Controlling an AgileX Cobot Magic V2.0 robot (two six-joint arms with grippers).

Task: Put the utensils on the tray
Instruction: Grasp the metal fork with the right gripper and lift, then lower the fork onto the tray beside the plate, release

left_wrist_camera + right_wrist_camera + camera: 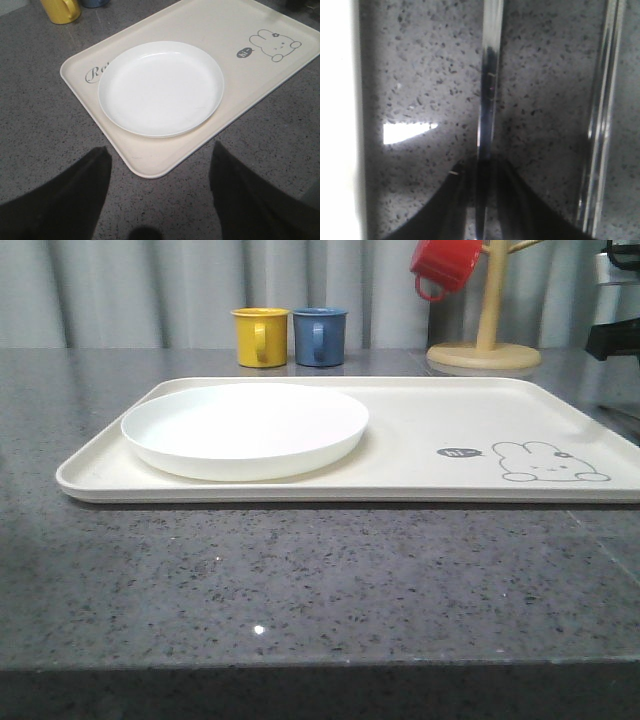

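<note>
The cream tray (420, 445) lies across the counter with the white plate (245, 425) on its left half. In the left wrist view the plate (160, 87) sits by the "Rabbit" script, and my left gripper (160, 148) hangs open over the counter at the tray's (160, 160) near corner, holding nothing. In the right wrist view my right gripper (481, 167) is closing on the slim shiny handle of a silver utensil (489, 90) lying on the counter; its head is out of view. A pair of chopsticks (601, 125) lies parallel beside it. A pale strip, the tray's rim (337, 120), lies on the other side.
A yellow mug (260, 336) and a blue mug (320, 336) stand behind the tray. A red mug (445, 265) hangs on a wooden mug tree (485, 345) at the back right. The tray's right half with the rabbit drawing (550, 462) is bare.
</note>
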